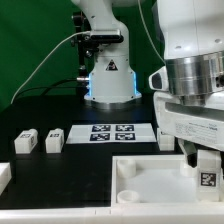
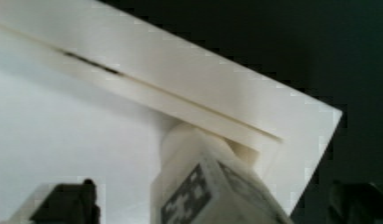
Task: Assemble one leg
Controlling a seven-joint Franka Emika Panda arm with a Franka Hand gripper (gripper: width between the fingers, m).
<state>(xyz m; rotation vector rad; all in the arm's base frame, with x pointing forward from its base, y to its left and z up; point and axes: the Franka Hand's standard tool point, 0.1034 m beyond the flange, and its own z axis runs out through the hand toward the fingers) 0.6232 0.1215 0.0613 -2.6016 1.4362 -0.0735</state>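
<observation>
One leg (image 1: 207, 176) stands upright at the right end of the large white panel (image 1: 150, 172), its black-and-white tag facing the camera. My gripper (image 1: 204, 158) hangs straight over it, jaws open, one finger on each side. In the wrist view the leg (image 2: 213, 180) rises from the panel (image 2: 99, 120), with a gap between it and the dark fingers (image 2: 67, 203) on either side of my gripper (image 2: 209, 210). Nothing is gripped. Whether the leg sits in a corner socket is hidden by the gripper.
The marker board (image 1: 110, 132) lies behind the panel. Two loose legs (image 1: 27, 140) (image 1: 54, 140) sit to the exterior view's left, another block (image 1: 4, 174) at the far left edge and one (image 1: 165, 135) right of the marker board. The arm's base (image 1: 108, 75) stands at the back.
</observation>
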